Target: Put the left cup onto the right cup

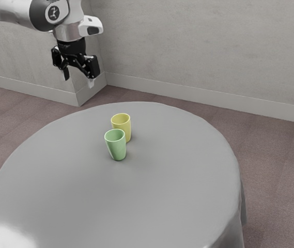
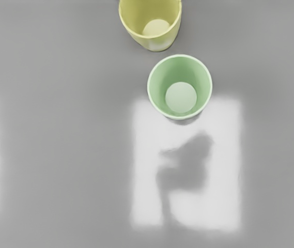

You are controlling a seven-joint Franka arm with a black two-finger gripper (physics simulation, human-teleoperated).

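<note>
Gripper [image 1: 78, 75] high over worktop [image 1: 188, 201], jaws apart, empty; green cup [image 1: 115, 144] stands just beside yellow cup [image 1: 121, 126], so a descending finger risks clipping and tipping the neighbour.

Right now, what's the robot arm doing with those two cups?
Nothing has been picked up yet. The gripper hangs open and empty, high above the round grey table. A green cup and a yellow cup stand upright close together on the table, side by side. Neither one is stacked on the other.
</note>
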